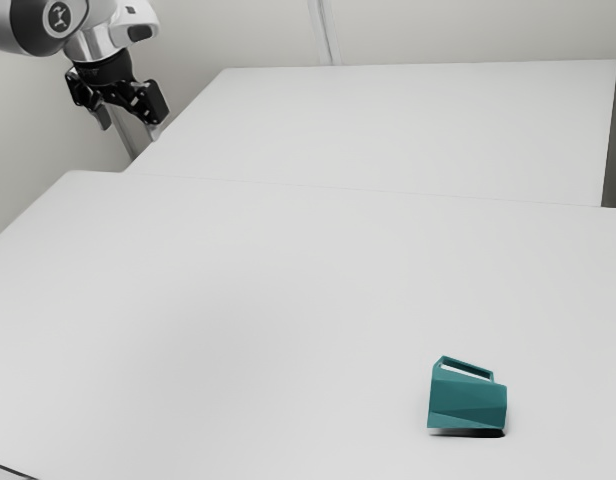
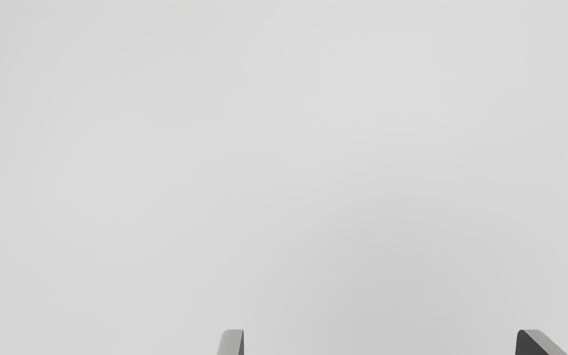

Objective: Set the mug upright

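Note:
The black gripper (image 1: 131,130) hangs in the exterior view's upper left corner, in the air and far from the mug. In the wrist view the gripper (image 2: 380,340) is open, its two fingertips wide apart with nothing between them. A teal faceted mug (image 1: 468,402) lies on its side toward the exterior view's lower right, its handle pointing up and away from the camera. Which end is its mouth I cannot tell.
A white table (image 1: 238,300) spreads under the mug, and a second white surface (image 1: 408,130) adjoins it behind. A thin dark line crosses the exterior view's lower left corner.

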